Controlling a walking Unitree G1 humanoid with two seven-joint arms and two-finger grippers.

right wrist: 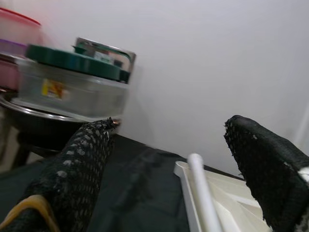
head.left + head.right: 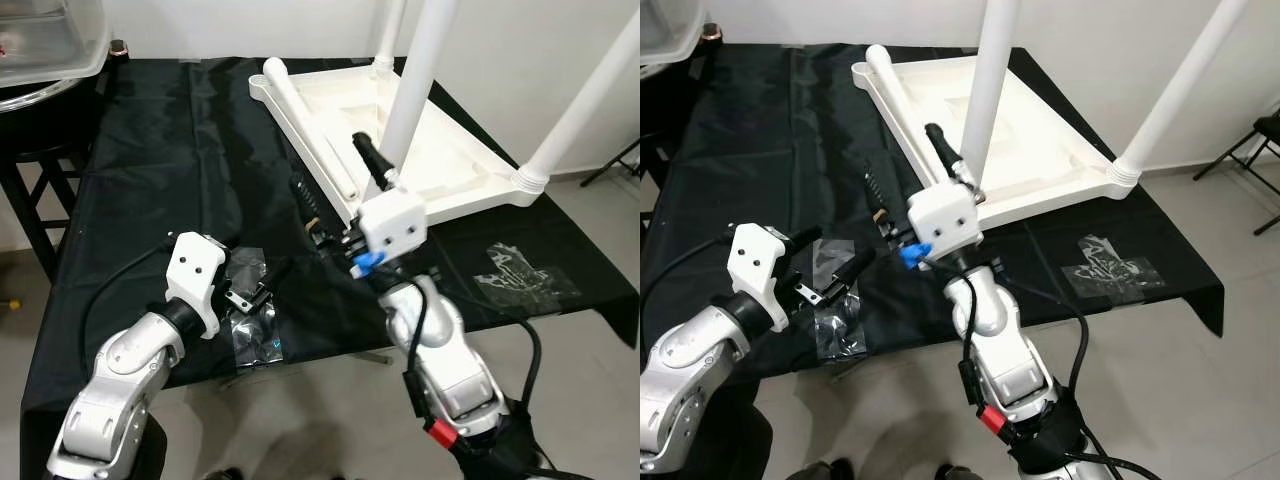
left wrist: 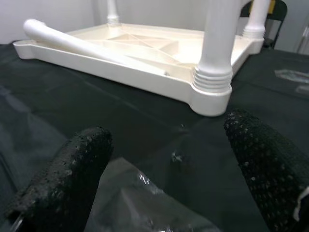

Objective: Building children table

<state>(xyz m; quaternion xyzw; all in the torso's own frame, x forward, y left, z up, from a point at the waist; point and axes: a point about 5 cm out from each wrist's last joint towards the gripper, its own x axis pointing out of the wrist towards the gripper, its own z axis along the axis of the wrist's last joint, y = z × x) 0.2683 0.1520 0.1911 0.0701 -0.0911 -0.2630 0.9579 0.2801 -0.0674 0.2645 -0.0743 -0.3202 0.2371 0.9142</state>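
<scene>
The white table top [image 2: 455,165] lies upside down on the black-covered table [image 2: 160,150]. Three white legs stand up from its corners: a near one [image 2: 415,80], a right one [image 2: 585,95] and a far one [image 2: 388,30]. A loose leg [image 2: 305,110] lies along the top's left edge. My right gripper [image 2: 335,180] is open, raised over the near left edge, one finger [image 2: 368,152] well above the near leg's base. My left gripper [image 2: 248,258] is open, low over a clear plastic bag [image 2: 250,330], holding nothing. The wrist views show both pairs of fingers spread wide.
A clear plastic box [image 2: 45,40] sits on a dark stand at the back left. A second clear bag [image 2: 520,270] lies on the cloth at the right. A small metal part [image 2: 238,300] of my left gripper is above the left bag. The cloth's front edge is close.
</scene>
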